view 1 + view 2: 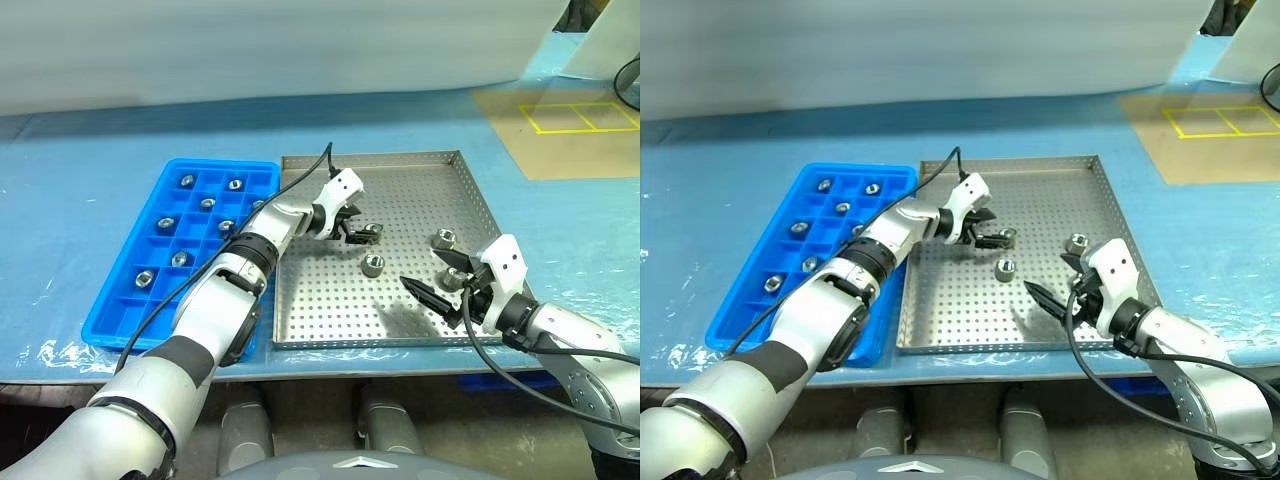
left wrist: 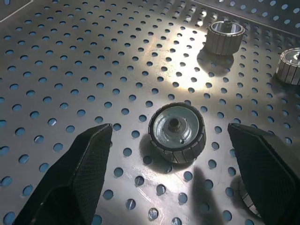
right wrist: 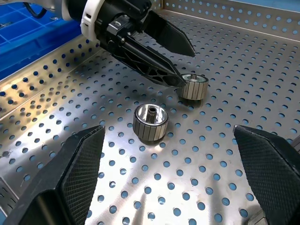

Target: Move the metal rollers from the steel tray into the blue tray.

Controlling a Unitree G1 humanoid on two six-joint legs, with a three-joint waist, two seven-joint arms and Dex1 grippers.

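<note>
I'm looking at a table under blue plastic sheeting (image 1: 80, 190), white backdrop (image 1: 250, 40) behind, yellow-taped brown board (image 1: 570, 135) far right.

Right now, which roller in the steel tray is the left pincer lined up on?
The roller farthest toward the steel tray's back rim, between the open left pincer's fingers; the others lie nearer the right pincer.

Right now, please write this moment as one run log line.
left gripper: open at roller | right gripper: open, empty | steel tray: rollers remaining
</note>
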